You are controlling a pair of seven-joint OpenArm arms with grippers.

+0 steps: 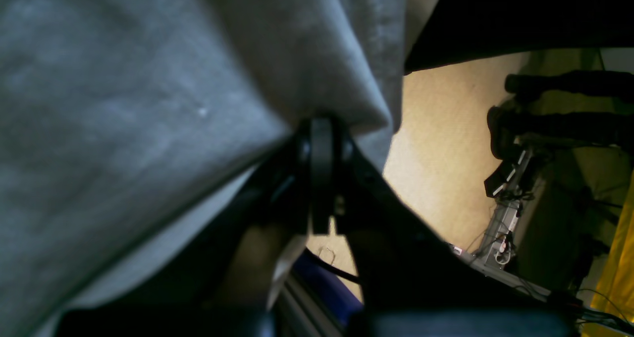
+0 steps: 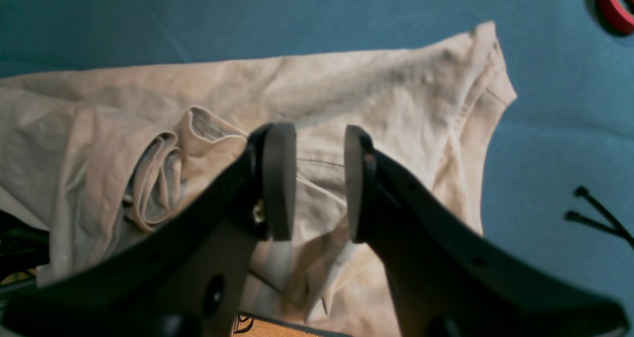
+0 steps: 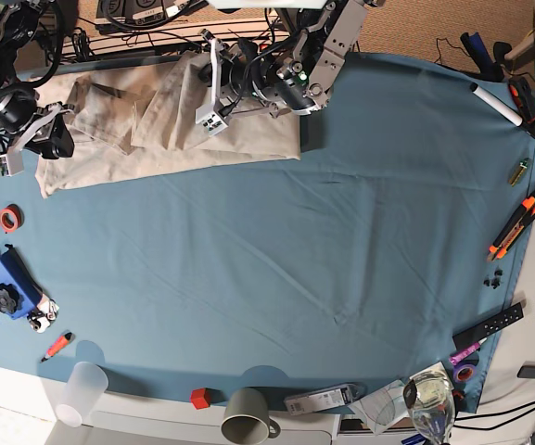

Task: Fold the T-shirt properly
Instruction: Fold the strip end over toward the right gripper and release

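Overhead view, with both wrist views. The T-shirt [image 3: 170, 130] lies bunched along the far edge of the teal table cloth [image 3: 276, 269], at about eleven o'clock on the table, well away from the open middle. It forms a rumpled strip with overlapping layers, not a flat spread. In the right wrist view the ribbed collar [image 2: 163, 178] sits crumpled at about nine o'clock from the right gripper [image 2: 319, 181], with one pointed corner of cloth toward two o'clock.

The left gripper [image 1: 322, 148] is closed, its pads clamped on a gathered fold of the T-shirt, which drapes over the fingers toward ten o'clock in its own view. The right gripper hangs above the garment with its jaws apart and nothing between them; the cloth seen in the gap lies below.

Judged progress: early. No neat, squared fold is visible; sleeves and hem cannot be told apart in the heap. Remaining work appears to include drawing the garment onto the open cloth, flattening it, and making every fold. A red tape roll [image 3: 9, 219] lies near the shirt's seven o'clock corner, clear of it.
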